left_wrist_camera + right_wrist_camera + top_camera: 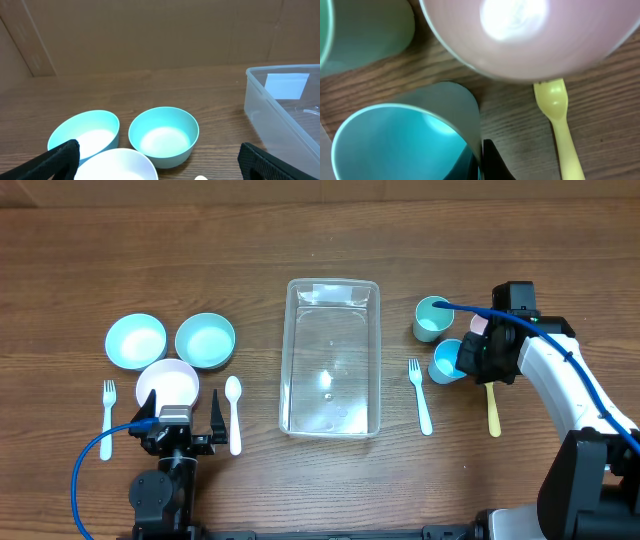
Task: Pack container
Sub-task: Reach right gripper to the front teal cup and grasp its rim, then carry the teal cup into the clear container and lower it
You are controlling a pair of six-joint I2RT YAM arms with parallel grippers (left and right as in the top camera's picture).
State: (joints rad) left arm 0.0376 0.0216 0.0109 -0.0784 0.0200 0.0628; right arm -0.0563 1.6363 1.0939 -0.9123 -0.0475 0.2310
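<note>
Item: container (287, 370), at the middle of the table (60, 260), open side up.
I log the right gripper (468, 360) toward the right edge, its jaws pinched on the wall of the blue cup (445, 363), one finger inside and one outside. A green cup (432, 318) stands just beyond it toward the far edge, with a pink cup (530, 35) beside them. A yellow utensil (492, 410), probably a spoon, lies near. The left gripper (182, 425) sits at the near edge with its jaws spread wide, just short of a white bowl (168, 383). Beyond that stand an outer light-blue bowl (136, 341) and an inner light-blue bowl (205, 340). A white spoon (234, 412) lies alongside.
</note>
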